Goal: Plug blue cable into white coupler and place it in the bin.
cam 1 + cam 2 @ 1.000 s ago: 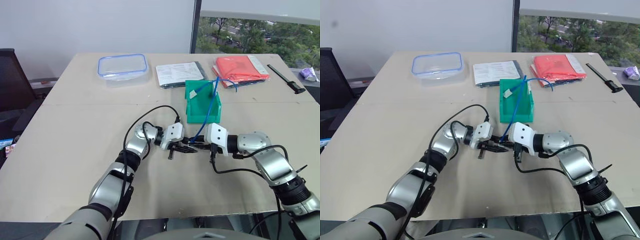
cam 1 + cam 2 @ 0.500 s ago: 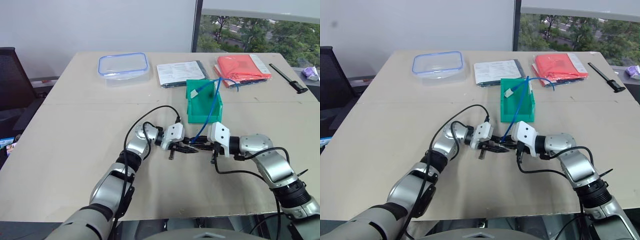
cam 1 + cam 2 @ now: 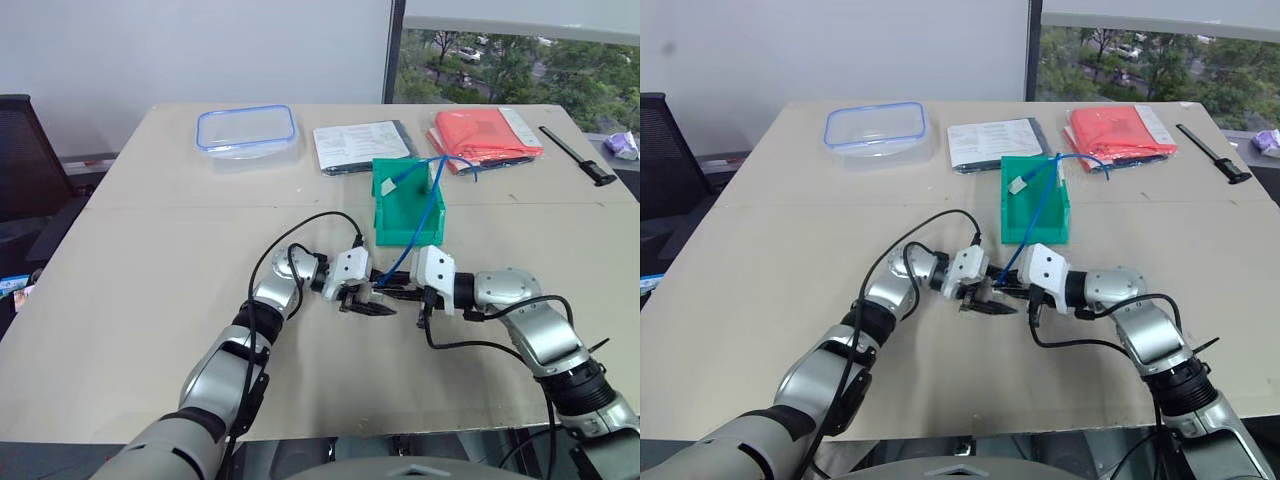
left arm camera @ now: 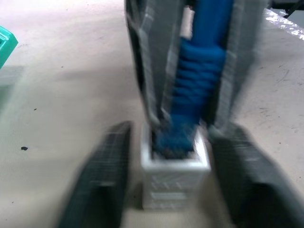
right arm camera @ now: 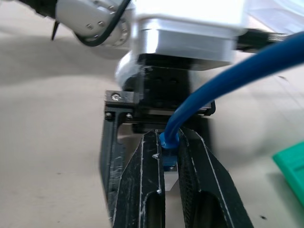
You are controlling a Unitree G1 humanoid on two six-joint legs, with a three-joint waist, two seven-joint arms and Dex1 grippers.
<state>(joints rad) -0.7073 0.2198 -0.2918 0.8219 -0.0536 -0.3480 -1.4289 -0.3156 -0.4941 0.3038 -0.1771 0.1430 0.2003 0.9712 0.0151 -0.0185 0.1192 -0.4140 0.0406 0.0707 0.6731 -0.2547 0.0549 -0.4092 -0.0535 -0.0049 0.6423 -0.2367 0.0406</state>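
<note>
plug: thin blue cable (image 4: 197, 71) seated in small white box coupler (image 4: 175, 175)
left fingers (image 4: 104, 175): apart, flanking coupler
right fingers (image 5: 147, 190): clamped on cable
right: drop into green plastic bin (image 3: 405, 215), just beyond

The left gripper (image 4: 173, 190) has let go: its two black fingers (image 4: 102, 185), clamped on the white coupler (image 4: 175, 178) a second ago, now stand spread on either side of it with gaps between. The coupler sits between those open jaws, carried only on the blue cable (image 4: 197, 80) plug pinched in the right gripper (image 5: 172, 161)
</note>
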